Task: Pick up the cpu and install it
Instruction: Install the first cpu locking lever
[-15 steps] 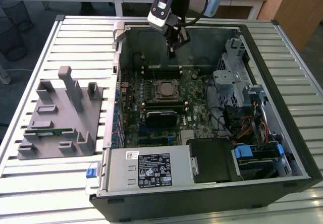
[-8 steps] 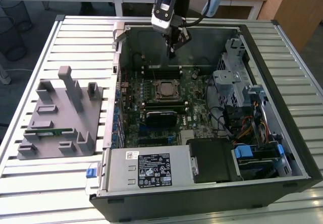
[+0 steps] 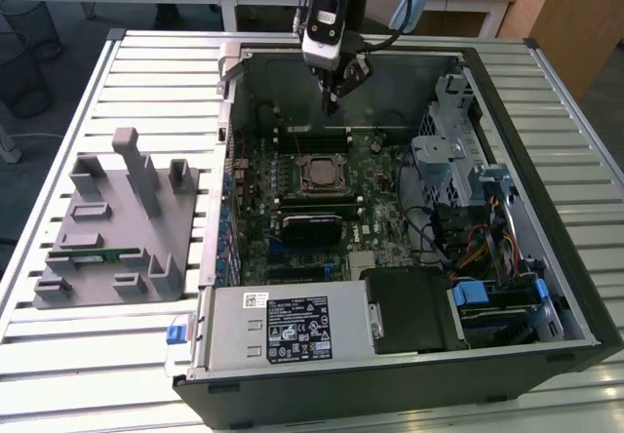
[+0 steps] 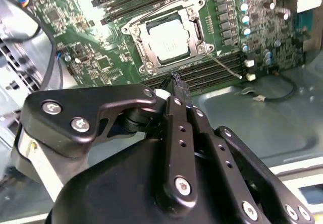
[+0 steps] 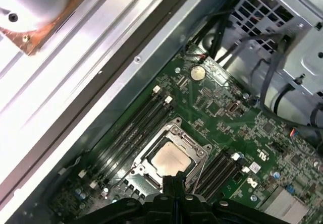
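- Exterior view: the gripper hangs over the open computer case, above the rear part of the motherboard and well clear of it. You see nothing between the fingertips.
- Second wrist view: the fingers meet at a single dark tip with no gap, so the gripper reads as closed on nothing.
- The cpu sits inside the socket frame on the motherboard, pale metal top up, square to the frame in both wrist views. The cpu looks level there, but you cannot tell from these angles whether it is fully seated.
- The thin retention lever stands out from the socket corner across the memory slots, so the socket looks unlatched. Judgement: the chip is placed but not clamped.
- Risk: if the closed fingertips descend off centre, they strike the socket frame or the lever rather than the chip. The cause would be the narrow margin between chip edge and frame.
- Risk: pushing on a chip that is slightly cocked could bend the socket contacts. You cannot verify seating from here, so treat any downward press as unsafe.
- Risk: a sideways brush from the tip could nudge the loose chip out of register, since nothing holds it down.
- Risk: the arm sits close to the case's rear wall, so a careless swing could clip it.
- Grey fixture lies on the slatted table at the exterior view's left, right beside the case, with a green memory stick in it.
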